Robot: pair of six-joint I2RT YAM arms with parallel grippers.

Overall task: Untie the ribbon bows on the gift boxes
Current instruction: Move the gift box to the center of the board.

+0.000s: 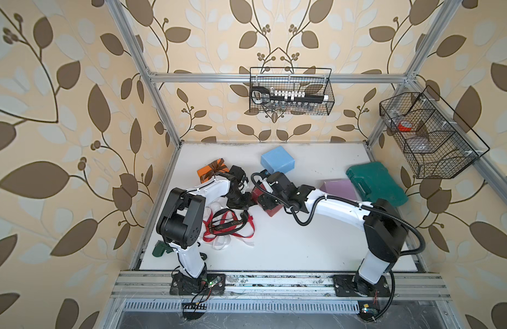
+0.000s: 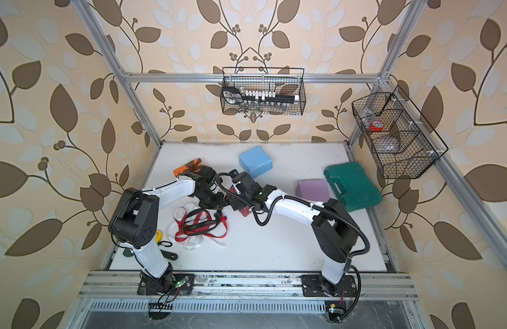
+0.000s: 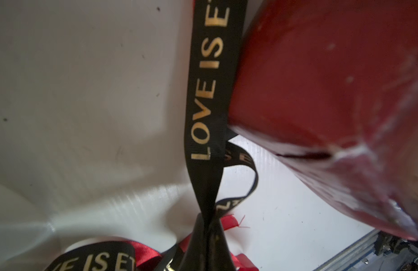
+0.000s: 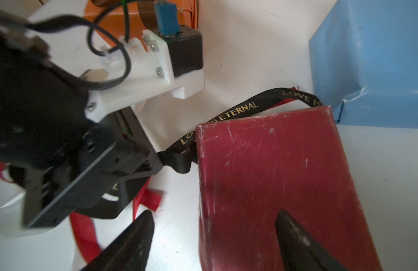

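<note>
The black ribbon (image 3: 210, 93) lies slack, its length running from the left gripper (image 3: 206, 225) along the side of the dark red box (image 4: 273, 176) at mid-table. Four boxes are counted: this one, the orange box (image 1: 208, 172), the light blue box (image 1: 278, 162) and the lilac box (image 1: 339, 189). Four ribbons are counted, with the brown ribbon (image 1: 216, 165) tied on orange and the red ribbon (image 1: 240, 228) and white ribbon (image 1: 223, 245) loose. The left jaws are clamped on the black ribbon. The right gripper (image 4: 215, 214) is held apart, straddling the dark red box's edge.

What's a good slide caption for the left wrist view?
Left gripper pinching the black lettered ribbon beside the dark red box.
</note>
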